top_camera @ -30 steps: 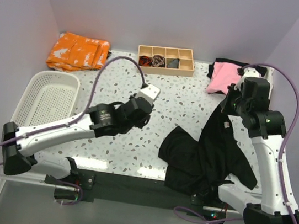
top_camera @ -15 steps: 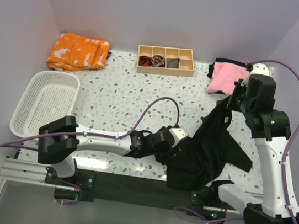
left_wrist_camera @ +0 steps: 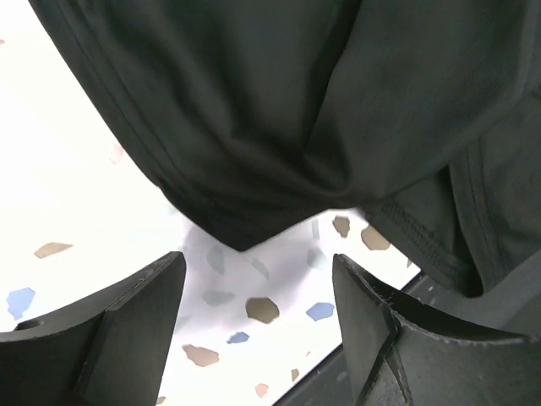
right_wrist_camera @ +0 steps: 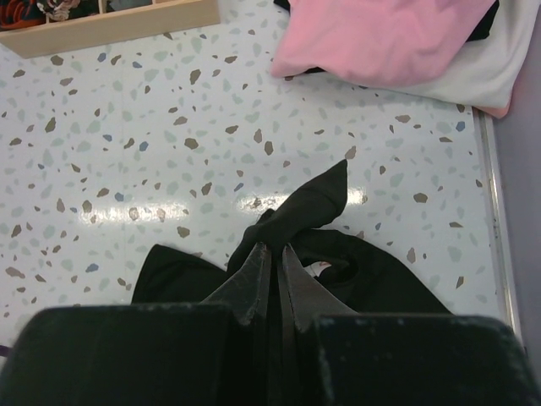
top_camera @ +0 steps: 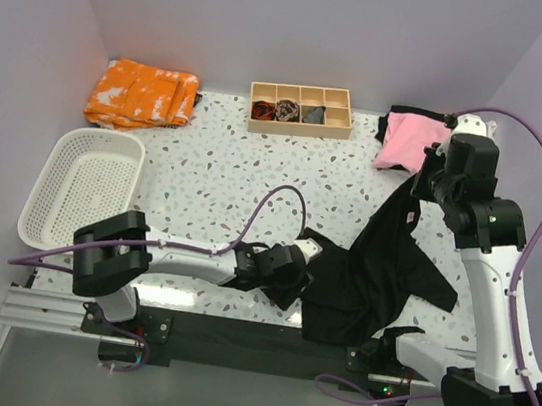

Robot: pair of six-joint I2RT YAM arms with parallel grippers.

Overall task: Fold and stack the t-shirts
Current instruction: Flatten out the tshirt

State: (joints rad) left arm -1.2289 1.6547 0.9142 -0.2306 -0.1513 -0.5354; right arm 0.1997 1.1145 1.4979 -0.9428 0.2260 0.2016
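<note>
Right pincer (right_wrist_camera: 272,258) clamps a corner of the black shirt (top_camera: 367,277), holding it up so cloth drapes below; left pincer (left_wrist_camera: 258,288), jaws apart, sits just short of its hem, likely to pinch.

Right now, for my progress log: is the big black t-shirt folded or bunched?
Bunched: the black t-shirt hangs crumpled from the shut right gripper, its lower part heaped on the table.
</note>
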